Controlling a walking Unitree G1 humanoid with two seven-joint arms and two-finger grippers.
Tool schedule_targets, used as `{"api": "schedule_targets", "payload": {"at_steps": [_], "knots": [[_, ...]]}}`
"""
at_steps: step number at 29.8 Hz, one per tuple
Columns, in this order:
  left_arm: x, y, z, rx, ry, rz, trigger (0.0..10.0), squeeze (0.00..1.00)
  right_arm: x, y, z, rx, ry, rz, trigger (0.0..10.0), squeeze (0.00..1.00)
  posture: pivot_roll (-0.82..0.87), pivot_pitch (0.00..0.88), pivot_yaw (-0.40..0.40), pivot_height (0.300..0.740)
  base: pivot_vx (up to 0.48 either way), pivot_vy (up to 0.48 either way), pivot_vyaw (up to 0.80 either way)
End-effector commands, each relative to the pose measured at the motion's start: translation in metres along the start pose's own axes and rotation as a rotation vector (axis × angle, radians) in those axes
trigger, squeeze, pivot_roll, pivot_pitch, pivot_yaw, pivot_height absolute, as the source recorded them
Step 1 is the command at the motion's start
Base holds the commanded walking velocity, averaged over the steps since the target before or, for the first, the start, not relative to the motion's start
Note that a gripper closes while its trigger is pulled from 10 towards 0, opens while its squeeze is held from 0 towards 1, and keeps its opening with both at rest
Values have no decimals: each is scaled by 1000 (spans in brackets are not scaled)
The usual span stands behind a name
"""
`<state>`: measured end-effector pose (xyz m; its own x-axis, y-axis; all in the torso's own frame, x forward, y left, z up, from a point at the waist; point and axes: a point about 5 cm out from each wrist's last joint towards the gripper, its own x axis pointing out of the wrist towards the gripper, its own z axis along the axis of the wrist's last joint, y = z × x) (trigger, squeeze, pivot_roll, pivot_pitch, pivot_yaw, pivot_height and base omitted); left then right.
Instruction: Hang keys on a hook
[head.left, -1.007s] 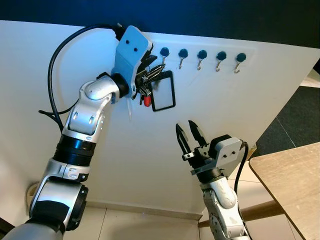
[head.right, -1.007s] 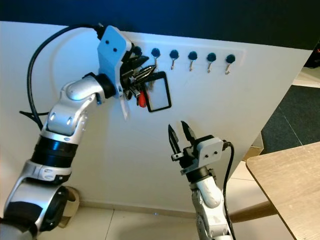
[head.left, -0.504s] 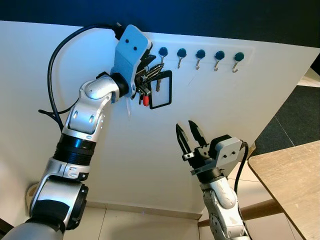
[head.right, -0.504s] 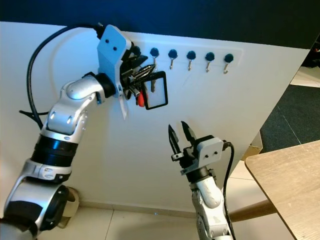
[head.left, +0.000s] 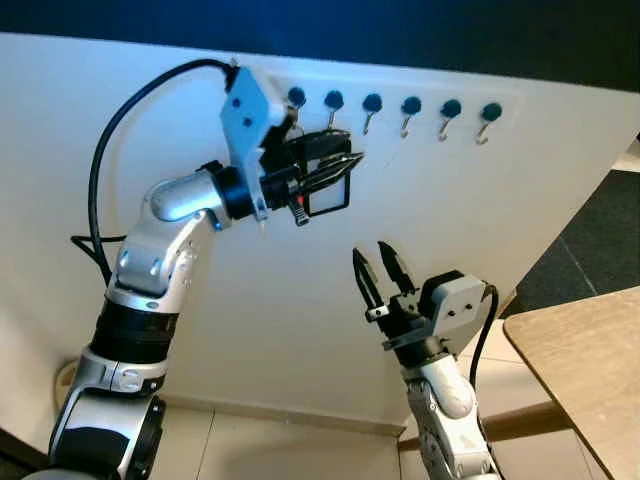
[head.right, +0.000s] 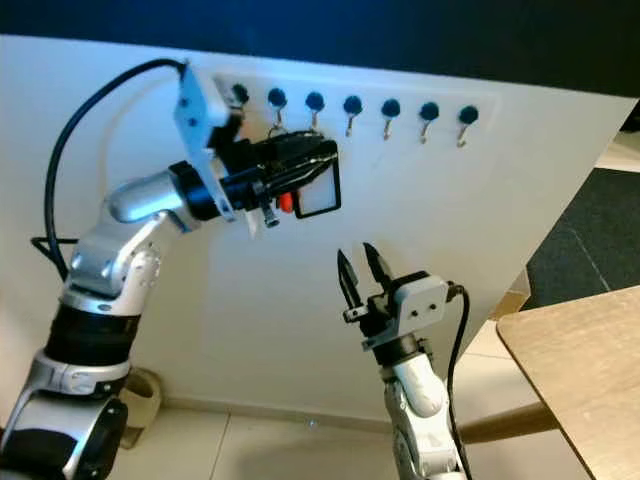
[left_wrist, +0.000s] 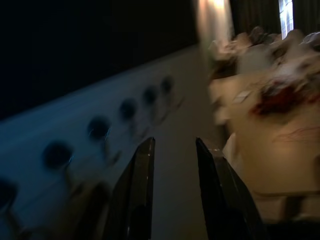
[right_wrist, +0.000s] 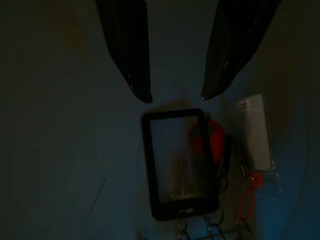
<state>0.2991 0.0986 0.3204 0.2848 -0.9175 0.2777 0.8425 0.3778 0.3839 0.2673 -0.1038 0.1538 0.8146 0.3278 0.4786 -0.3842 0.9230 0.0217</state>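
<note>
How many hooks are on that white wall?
7, in one row: hook 1, partly behind the left arm, then hook 2, hook 3, hook 4, hook 5, hook 6, hook 7. More may be hidden.

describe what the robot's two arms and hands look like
Both arms are silver with black joint bands. Each hand has two long, tapered black fingers: left hand, right hand. A pale blue-white plate sits on the left wrist, a grey block on the right. Black cables loop from both wrists.

Left gripper (head.left: 335, 165) raised against a white wall panel (head.left: 520, 200), a bunch of keys (head.left: 318, 185) with a black-framed tag hanging just below a row of blue-capped hooks (head.left: 403, 112), right gripper (head.left: 378, 272) held lower with fingers parted, wooden table (head.left: 590, 350) seen at right.
</note>
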Motion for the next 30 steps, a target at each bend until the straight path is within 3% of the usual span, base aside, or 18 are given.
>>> {"api": "schedule_targets", "payload": {"at_steps": [1,5,6,7,8,9,10,11,14,16,17,18,20,21,23,24,26,30], "knots": [[-9,-9,0,-59,-3,-76,10000,0,-6,-2,-3,0,23,-7,10000,0,66,67,-44,740,0,0,0],[-24,-26,-17,-129,102,-155,10000,0,-12,-5,-9,-14,58,-4,10000,0,63,63,-42,740,0,0,0],[-32,-34,-26,-160,162,-185,10000,0,-15,-6,-13,-22,78,-2,10000,0,63,60,-43,740,0,0,0],[-48,-47,-48,-211,303,-221,10000,0,-22,-8,-22,-28,131,9,10000,0,63,56,-46,740,0,0,0],[-48,-47,-48,-211,303,-221,10000,0,-22,-8,-22,-28,131,9,10000,0,63,56,-46,740,0,0,0],[-101,-75,-116,-369,642,-154,10000,0,-47,-14,-55,-37,328,39,10000,0,56,46,-50,740,0,0,0],[-101,-75,-116,-369,642,-154,10000,0,-47,-14,-55,-37,328,39,10000,0,56,46,-50,740,0,0,0],[-123,-86,-137,-412,752,-118,10000,0,-58,-17,-67,-44,405,45,10000,0,56,45,-51,740,0,0,0],[-178,-93,-197,-425,934,313,10000,0,-98,-33,-101,-36,662,-36,10000,0,58,38,-57,740,0,0,0],[-178,-93,-197,-425,934,313,10000,0,-98,-33,-101,-36,662,-36,10000,0,58,38,-57,740,0,0,0],[-216,-100,-223,-450,1038,672,10000,0,-124,-41,-119,-22,831,-103,10000,0,53,37,-56,740,0,0,0],[-235,-107,-232,-480,1086,859,10000,0,-135,-45,-125,-17,902,-139,10000,0,50,38,-55,740,0,0,0],[-235,-107,-232,-480,1086,859,10000,0,-135,-45,-125,-17,902,-139,10000,0,50,38,-55,740,0,0,0],[-252,-119,-240,-549,1094,1069,10000,0,-148,-49,-132,-8,978,-187,10000,0,48,38,-56,740,0,0,0],[-262,-141,-250,-661,1063,1283,10000,0,-160,-53,-137,-12,1056,-246,10000,0,42,43,-54,740,0,0,0],[-262,-141,-250,-661,1063,1283,10000,0,-160,-53,-137,-12,1056,-246,10000,0,42,43,-54,740,0,0,0],[-262,-165,-260,-743,1127,1325,10000,0,-167,-56,-140,-10,1093,-316,10000,0,37,43,-49,740,0,0,0],[-263,-185,-265,-737,1147,1374,10000,0,-175,-58,-143,-87,1149,-324,10000,0,35,45,-45,740,0,0,0]]}}
